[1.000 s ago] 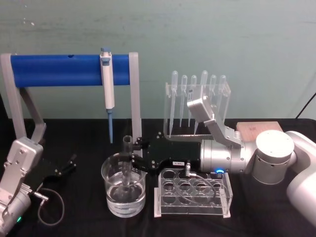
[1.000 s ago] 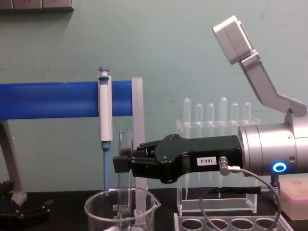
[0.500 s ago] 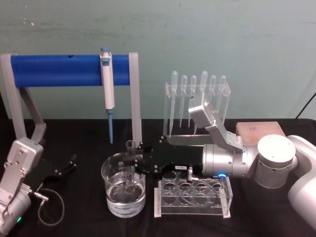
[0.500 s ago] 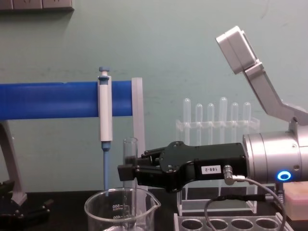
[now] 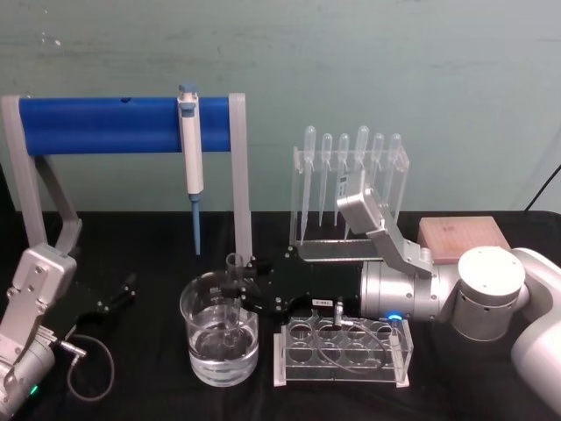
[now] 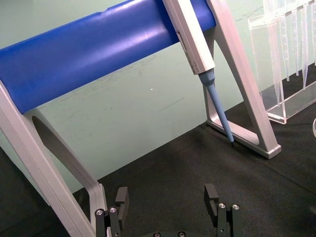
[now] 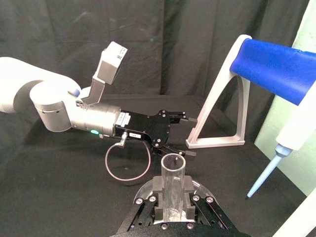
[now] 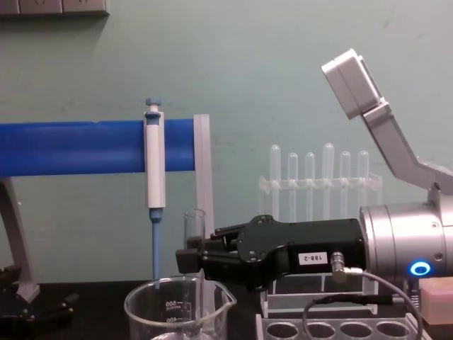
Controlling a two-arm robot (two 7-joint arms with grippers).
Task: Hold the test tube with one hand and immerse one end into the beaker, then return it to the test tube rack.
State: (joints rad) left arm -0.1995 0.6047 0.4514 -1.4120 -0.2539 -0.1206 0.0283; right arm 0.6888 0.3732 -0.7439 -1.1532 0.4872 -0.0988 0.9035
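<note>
— Where is our right claw [image 5: 235, 292] now?
— It is clenched on the test tube [image 8: 195, 225], gripping it a little below the rim, over the beaker [image 5: 195, 346] in the middle of the desk [image 5: 140, 237]. The tube stands upright. Its round end is inside the beaker and, as far as we can judge, it reaches the clear liquid.
— And the left claw [image 6: 167, 197]?
— It is released with nothing in it, parked at the near left of the desk.
— What could go wrong from here?
— The test tube rack [image 5: 342, 373] stands just right of the beaker, under our wrist. If we lift too little before we move right, the tube's bottom may strike the beaker wall or the rack's edge, and the glass can crack. The wet glass may also slip in the claw, and a tilted tube would miss its hole.
</note>
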